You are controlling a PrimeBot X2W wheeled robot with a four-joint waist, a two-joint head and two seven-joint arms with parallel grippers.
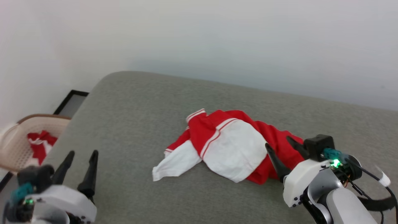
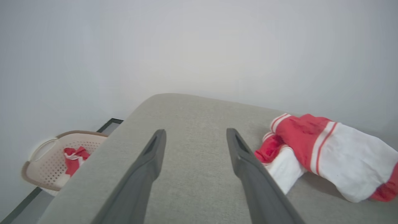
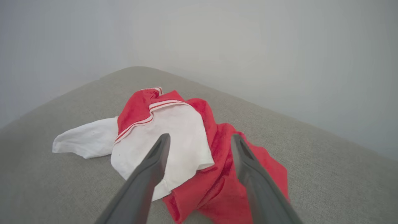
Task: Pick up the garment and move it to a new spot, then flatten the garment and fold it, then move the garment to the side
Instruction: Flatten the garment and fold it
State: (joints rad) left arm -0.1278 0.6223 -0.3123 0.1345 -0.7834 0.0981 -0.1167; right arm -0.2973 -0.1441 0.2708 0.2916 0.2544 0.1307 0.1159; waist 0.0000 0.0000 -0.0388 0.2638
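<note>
On the grey upholstered surface (image 1: 140, 102), near its middle, the garment (image 1: 230, 146) lay crumpled: a white panel uppermost, red body bunched beneath and behind it, one white sleeve trailing toward the robot's left.

Handling judgement: soft, light and limp. It would likely sag and unfold when lifted, so a pinch on a doubled edge or a trimmed seam looks more secure than one on a flat panel. The red hem nearest the right gripper (image 1: 277, 141) and the trailing sleeve were the accessible holds.

The right gripper's fingers stood apart, empty, over the red edge; contact could not be confirmed. The left gripper (image 1: 83, 153), also spread and empty, was well apart from the garment.

The right wrist view showed the red folds under the white panel. The left wrist view showed the striped cuff. The head view and left wrist view showed a beige perforated basket (image 1: 15, 152) beside the surface, holding a red-white cloth (image 1: 40, 144).
</note>
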